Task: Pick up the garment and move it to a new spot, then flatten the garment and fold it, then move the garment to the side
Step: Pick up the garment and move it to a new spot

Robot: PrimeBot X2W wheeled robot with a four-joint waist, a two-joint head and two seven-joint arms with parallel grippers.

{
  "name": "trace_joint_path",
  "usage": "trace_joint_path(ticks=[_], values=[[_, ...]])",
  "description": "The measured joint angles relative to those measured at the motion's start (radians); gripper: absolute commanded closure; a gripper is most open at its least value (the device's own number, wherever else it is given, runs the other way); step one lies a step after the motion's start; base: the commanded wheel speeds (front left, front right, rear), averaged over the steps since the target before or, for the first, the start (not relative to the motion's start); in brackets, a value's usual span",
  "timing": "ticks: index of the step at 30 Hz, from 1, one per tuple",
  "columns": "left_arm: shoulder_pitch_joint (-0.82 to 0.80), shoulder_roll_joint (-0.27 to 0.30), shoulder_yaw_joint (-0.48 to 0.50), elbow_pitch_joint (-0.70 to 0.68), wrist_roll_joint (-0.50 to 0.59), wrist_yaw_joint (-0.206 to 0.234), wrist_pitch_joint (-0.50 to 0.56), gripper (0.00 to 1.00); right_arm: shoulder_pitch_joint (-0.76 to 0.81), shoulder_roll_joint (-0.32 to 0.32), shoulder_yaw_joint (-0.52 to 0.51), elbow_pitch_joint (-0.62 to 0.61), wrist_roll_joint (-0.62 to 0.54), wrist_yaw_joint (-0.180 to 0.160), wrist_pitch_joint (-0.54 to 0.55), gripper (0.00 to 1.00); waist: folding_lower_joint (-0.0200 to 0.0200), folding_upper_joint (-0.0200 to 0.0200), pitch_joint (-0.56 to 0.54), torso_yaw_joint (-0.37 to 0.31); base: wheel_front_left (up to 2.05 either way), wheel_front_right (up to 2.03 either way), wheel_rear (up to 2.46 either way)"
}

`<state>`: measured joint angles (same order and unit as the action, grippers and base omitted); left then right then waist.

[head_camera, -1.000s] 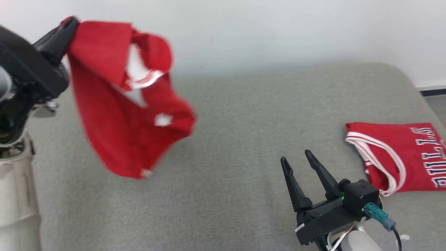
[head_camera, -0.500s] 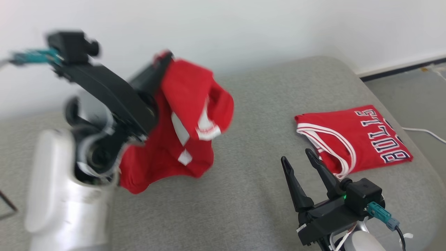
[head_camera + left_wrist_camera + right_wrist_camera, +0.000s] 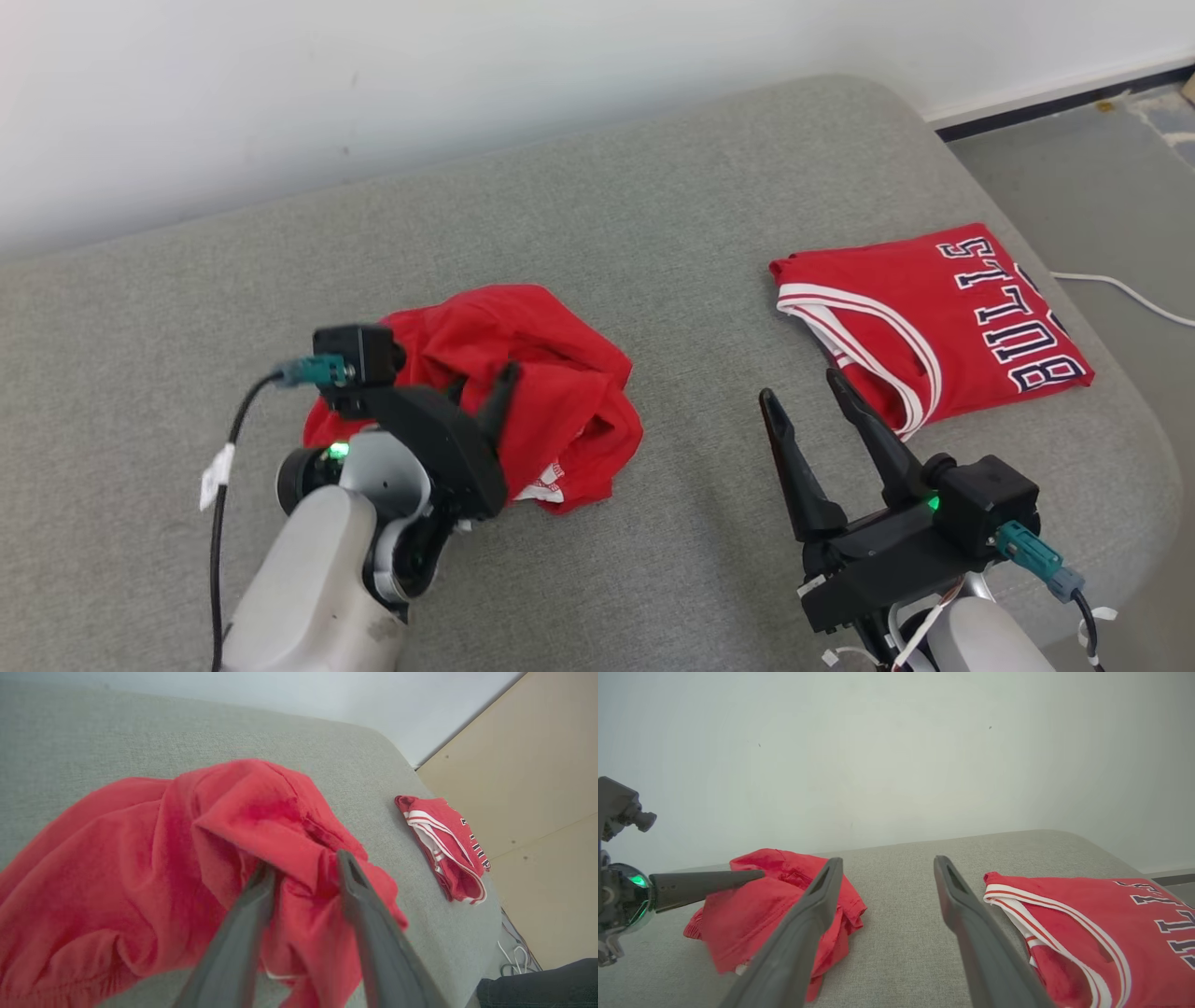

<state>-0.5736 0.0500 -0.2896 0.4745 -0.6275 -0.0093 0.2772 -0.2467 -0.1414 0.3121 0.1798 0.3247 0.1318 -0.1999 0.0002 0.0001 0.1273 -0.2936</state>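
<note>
On the left of the grey cushion (image 3: 653, 215) the crumpled red garment (image 3: 569, 383) lies in a heap, the left hand (image 3: 484, 378) narrowly parted around a fold. Further right, the right hand (image 3: 801, 386) hovers wide, empty; far right, a folded Bulls jersey (image 3: 934, 308).

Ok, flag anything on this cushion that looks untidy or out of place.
The red garment lies crumpled in a heap, cloth bunched between the parted fingers of the left gripper. The folded jersey to its right looks neat. Nothing spilled or damaged.
</note>
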Motion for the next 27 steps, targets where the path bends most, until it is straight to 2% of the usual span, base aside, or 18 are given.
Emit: trace_joint_path(ticks=[6,12,16,23,27], values=[[0.001,-0.001,-0.040,0.057,-0.035,0.009,-0.168,0.00,0.005,-0.001,-0.020,0.006,-0.001,0.000,-0.003,0.00,0.0000,0.0000,0.002,0.030,0.00,0.00,0.00],[0.022,0.005,-0.009,0.017,-0.033,-0.001,-0.379,0.00,0.036,-0.008,-0.054,0.007,-0.003,0.000,0.003,0.00,-0.0001,0.0000,-0.024,0.083,0.00,0.00,0.00],[0.094,0.067,0.006,-0.019,0.027,0.029,-0.481,0.00,0.058,-0.018,-0.086,0.002,-0.009,0.000,0.006,0.00,-0.0002,-0.0001,-0.051,0.120,0.00,0.00,0.00],[0.277,0.139,0.089,-0.176,0.120,0.068,-0.537,0.00,0.110,-0.038,-0.136,0.025,-0.017,0.000,-0.008,0.00,-0.0003,-0.0001,-0.098,0.189,0.00,0.00,0.00],[0.383,0.155,0.152,-0.289,0.204,0.063,-0.541,0.00,0.125,-0.047,-0.150,0.050,-0.017,0.000,-0.022,0.00,-0.0003,-0.0001,-0.119,0.226,0.00,0.00,0.00]])
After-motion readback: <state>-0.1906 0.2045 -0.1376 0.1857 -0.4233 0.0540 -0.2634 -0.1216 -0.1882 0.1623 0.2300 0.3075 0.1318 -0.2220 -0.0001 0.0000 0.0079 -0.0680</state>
